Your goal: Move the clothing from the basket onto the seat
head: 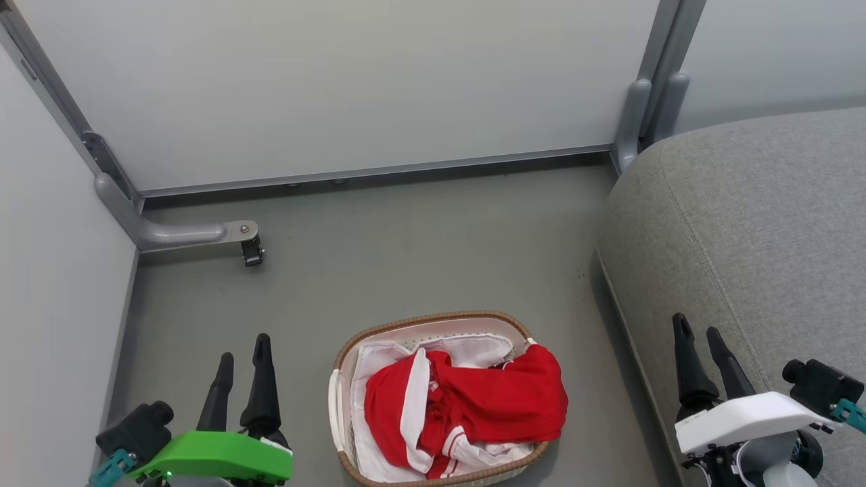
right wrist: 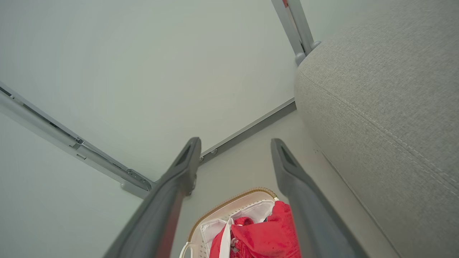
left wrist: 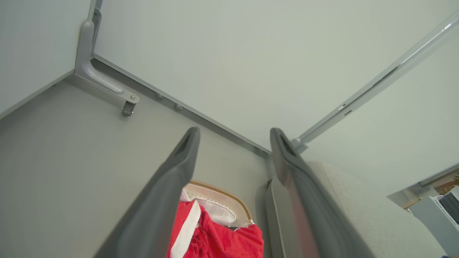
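Observation:
Red clothing [head: 473, 406] with white trim lies heaped in the oval basket [head: 433, 319] on the floor, bottom centre of the head view. The grey seat [head: 758, 223] rises at the right. My left gripper [head: 242, 348] hovers open to the basket's left, empty. My right gripper [head: 697, 330] stands open over the seat's front edge, right of the basket, empty. In the left wrist view the clothing [left wrist: 218, 238] and basket rim [left wrist: 222, 191] show between the open fingers [left wrist: 172, 186]. In the right wrist view the clothing [right wrist: 265, 236] and basket [right wrist: 229, 204] lie below, with the seat [right wrist: 387, 93] at right.
Pale partition panels [head: 338, 88] wall the floor at the back and left. A grey foot bracket with a caster [head: 250, 250] juts onto the floor at the left. Open grey floor [head: 406, 250] stretches beyond the basket.

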Robot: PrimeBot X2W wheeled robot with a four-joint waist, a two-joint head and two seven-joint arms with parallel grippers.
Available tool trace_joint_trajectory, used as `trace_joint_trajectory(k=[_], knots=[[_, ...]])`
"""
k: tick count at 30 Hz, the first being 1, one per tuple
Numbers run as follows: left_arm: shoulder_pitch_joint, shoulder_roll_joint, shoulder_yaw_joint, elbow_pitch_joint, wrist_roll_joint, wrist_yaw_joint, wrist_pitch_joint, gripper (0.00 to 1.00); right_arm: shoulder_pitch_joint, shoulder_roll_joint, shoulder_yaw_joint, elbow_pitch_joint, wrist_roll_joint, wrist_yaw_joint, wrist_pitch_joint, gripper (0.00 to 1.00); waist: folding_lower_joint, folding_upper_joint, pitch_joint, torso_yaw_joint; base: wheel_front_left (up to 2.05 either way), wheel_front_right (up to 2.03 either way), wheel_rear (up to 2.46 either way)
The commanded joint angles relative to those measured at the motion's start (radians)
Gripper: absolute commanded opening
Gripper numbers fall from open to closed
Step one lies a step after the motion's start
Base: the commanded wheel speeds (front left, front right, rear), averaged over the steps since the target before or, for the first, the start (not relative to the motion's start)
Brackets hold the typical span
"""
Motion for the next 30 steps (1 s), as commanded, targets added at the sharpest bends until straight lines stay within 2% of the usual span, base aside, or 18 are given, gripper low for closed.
trace_joint_trajectory(k=[1,30], knots=[[0.011,0.007,-0.007,-0.005,0.028,0.007,-0.011,1.0,0.006,-0.007,0.003,-0.007,-0.03,0.0,-0.011,1.0,0.0,0.0,0.0,0.001,0.0,0.0,0.0],[0.029,0.01,-0.067,0.022,0.265,0.036,-0.08,1.0,0.02,-0.01,0.04,0.005,-0.314,0.0,-0.08,1.0,0.0,0.0,0.005,0.019,0.0,0.0,0.0]])
